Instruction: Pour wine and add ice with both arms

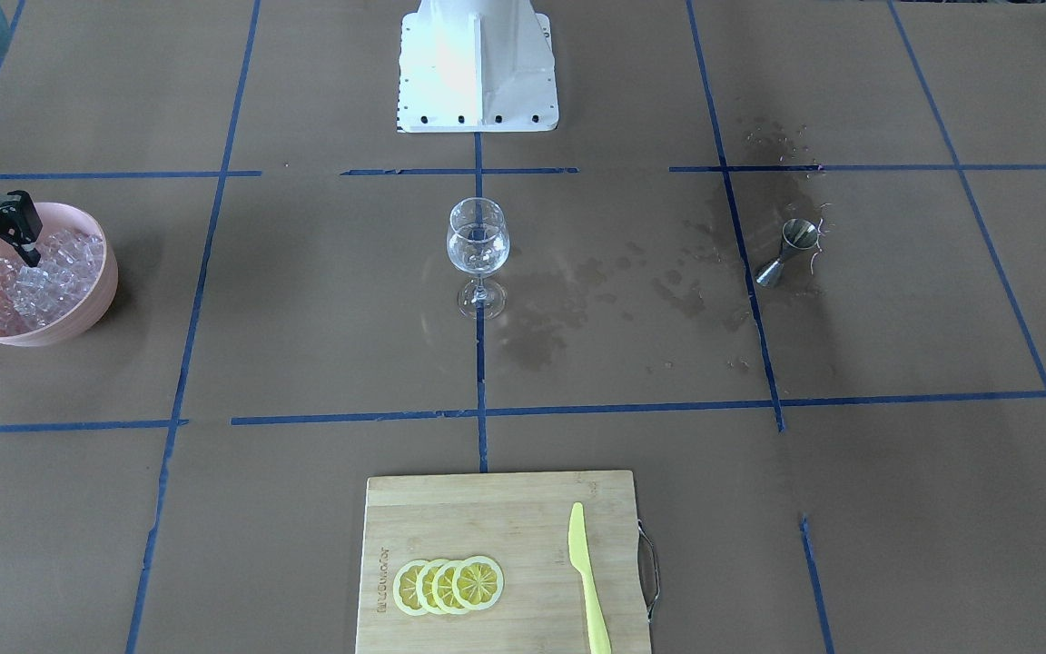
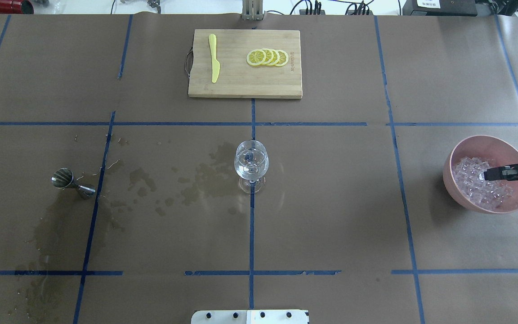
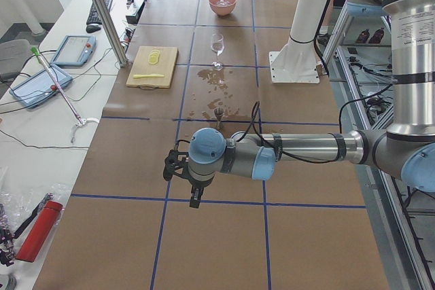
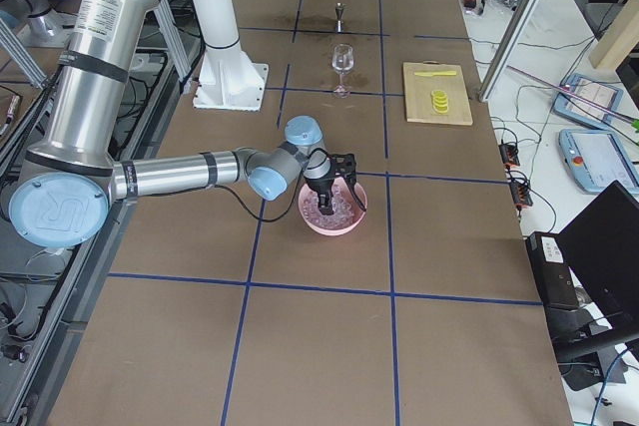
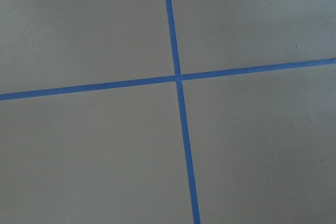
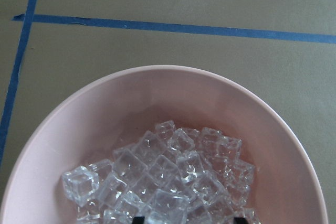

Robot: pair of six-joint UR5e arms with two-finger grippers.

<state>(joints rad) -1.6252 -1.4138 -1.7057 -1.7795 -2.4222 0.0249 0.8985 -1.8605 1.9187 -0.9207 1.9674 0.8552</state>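
Observation:
The clear stemmed wine glass [image 1: 478, 243] [image 2: 251, 163] stands at the table's centre with a little clear wine [image 1: 478, 259] in its bowl. The ice [image 1: 42, 282] [image 2: 477, 186] [image 6: 168, 177] is heaped in a pink bowl [image 1: 98, 295] [image 2: 493, 140] [image 6: 157, 90]. My right gripper [image 1: 5, 261] [image 2: 488, 174] [image 4: 334, 205] [image 6: 188, 220] is open, its fingertips just above the cubes with nothing between them. My left gripper [image 3: 181, 187] hovers over bare paper far from the glass; it is open.
A steel jigger [image 1: 786, 252] [image 2: 72, 183] stands upright among dark wet stains [image 2: 196, 180]. A bamboo cutting board [image 1: 487, 509] [image 2: 241, 85] holds lemon slices [image 1: 448, 584] and a yellow knife [image 1: 588, 581]. The white robot base [image 1: 478, 64] is behind the glass.

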